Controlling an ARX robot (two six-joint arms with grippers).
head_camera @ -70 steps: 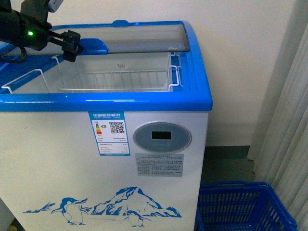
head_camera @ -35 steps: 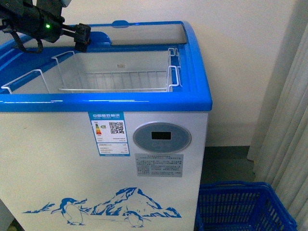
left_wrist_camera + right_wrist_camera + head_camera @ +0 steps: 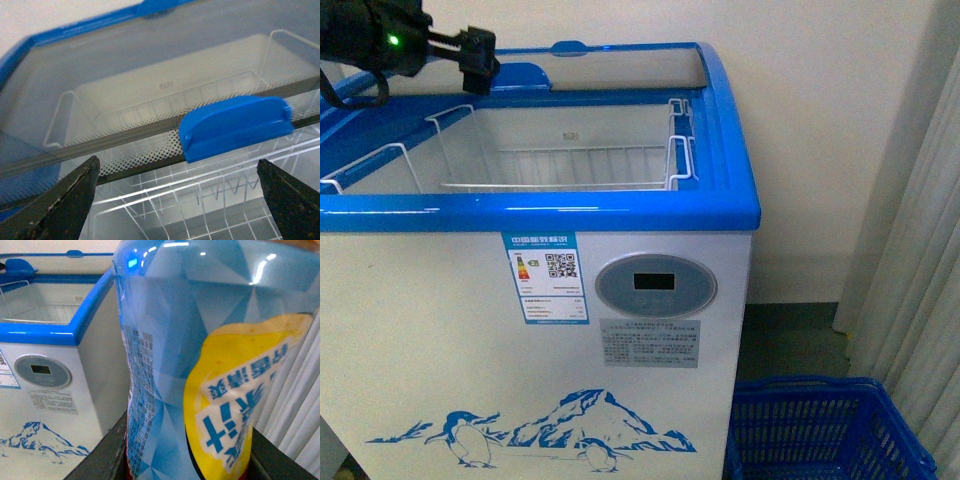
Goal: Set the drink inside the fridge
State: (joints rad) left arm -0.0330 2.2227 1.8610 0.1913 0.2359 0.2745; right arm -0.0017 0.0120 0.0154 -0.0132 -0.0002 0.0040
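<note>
Drink [image 3: 200,365] in right hand [image 3: 190,466].

Just ahead of the left gripper [image 3: 478,62], the blue lid handle [image 3: 235,127] and the glass lid [image 3: 125,85] close off the far part of the fridge [image 3: 620,212], while below and nearer than it the top stands open, with free room down into the white wire basket [image 3: 560,170].
</note>
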